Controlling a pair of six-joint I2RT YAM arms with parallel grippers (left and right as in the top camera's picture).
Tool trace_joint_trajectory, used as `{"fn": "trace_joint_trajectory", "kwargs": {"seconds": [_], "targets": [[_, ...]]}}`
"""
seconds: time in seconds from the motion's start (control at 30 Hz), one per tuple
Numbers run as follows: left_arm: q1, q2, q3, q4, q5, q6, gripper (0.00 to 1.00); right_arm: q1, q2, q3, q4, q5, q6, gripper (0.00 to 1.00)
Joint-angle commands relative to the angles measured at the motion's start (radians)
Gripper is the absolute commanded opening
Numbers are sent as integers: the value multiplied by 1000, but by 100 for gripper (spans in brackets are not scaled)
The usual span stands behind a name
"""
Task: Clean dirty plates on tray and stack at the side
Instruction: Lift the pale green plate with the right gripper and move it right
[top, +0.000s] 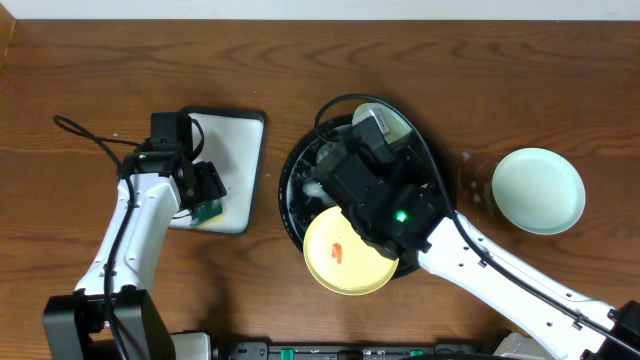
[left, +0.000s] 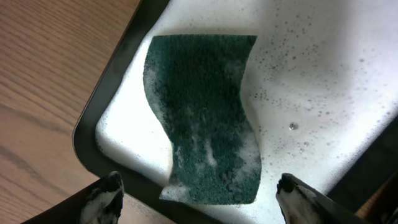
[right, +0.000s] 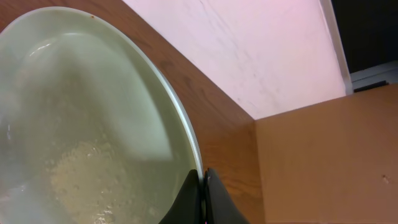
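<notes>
Covered and cropped
Overhead, the right arm (top: 385, 200) hides most of the tray (top: 288, 195) and all but a sliver of the mint plate (top: 398, 122) at upper centre. In the right wrist view the plate runs off left and bottom, and the right fingers (right: 215, 202) show only their tips.

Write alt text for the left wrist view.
A green scouring sponge lies in foam in a white, black-edged dish. The left gripper is open, straddling the sponge's near end; wood tabletop shows at left.
</notes>
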Motion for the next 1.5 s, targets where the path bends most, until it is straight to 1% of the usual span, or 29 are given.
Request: {"fn": "trace_joint_trajectory", "kwargs": {"seconds": [0.0,0.33,1.47], "targets": [[4,4,2,-3,9,-2,80,13,-19,19,3,51,-26,1],[4,4,2,-3,9,-2,81,21,-19,19,3,126,-58,1],[4,4,2,-3,9,-2,81,32,-19,19,7,159,-65,1]]}}
